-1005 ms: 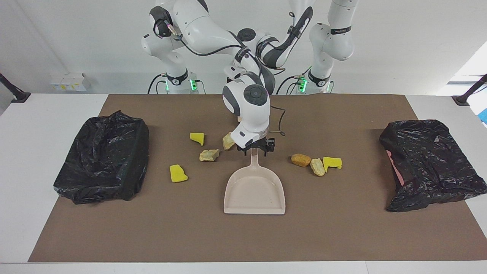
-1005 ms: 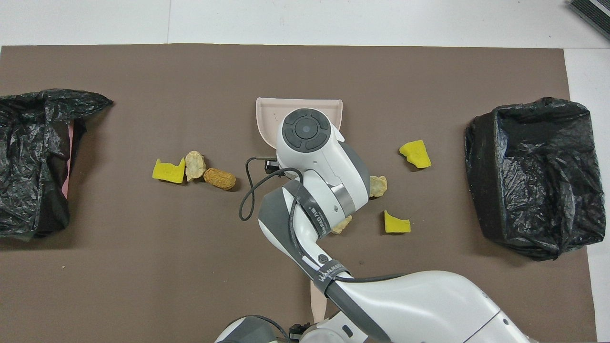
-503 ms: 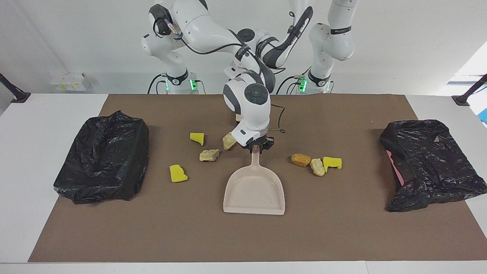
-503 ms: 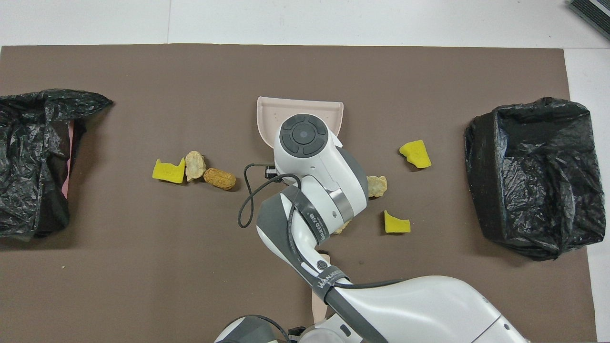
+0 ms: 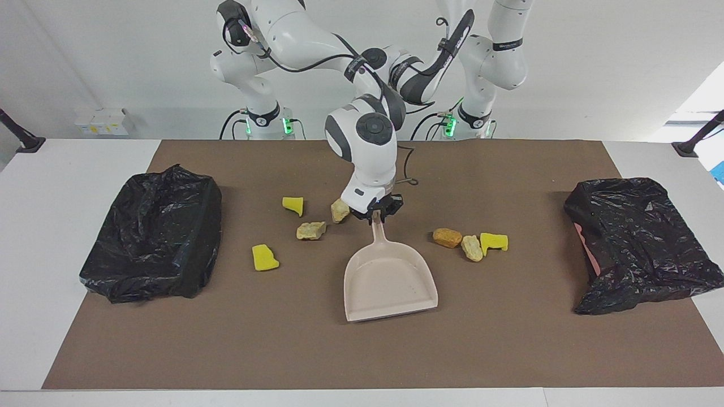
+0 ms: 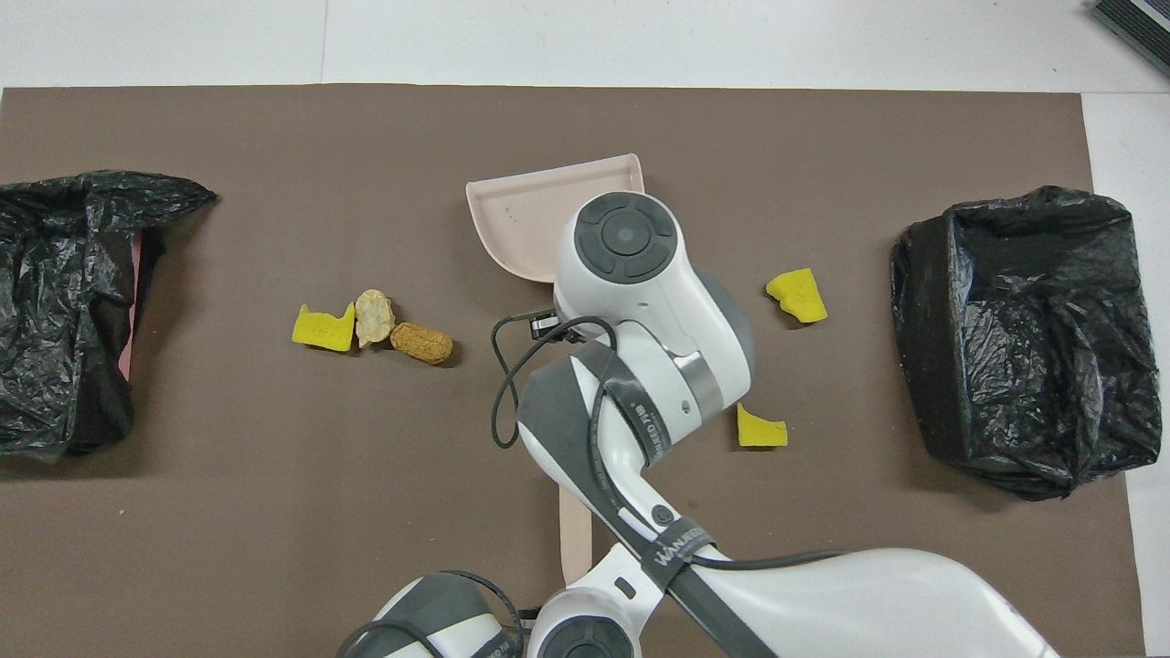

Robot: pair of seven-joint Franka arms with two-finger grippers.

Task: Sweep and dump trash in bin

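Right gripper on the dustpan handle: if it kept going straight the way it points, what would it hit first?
The right gripper points steeply down, shut on the dustpan handle, so it would likely press that into the brown mat directly below, though depth is unclear.

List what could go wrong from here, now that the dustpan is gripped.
1. The right gripper is shut on the dustpan only at its handle's tip, so the pan could swivel or slip.
2. A beige lump lies right beside that gripper and may get knocked away.
3. The left gripper holds a beige handle close beneath the right arm, so the arms may collide.
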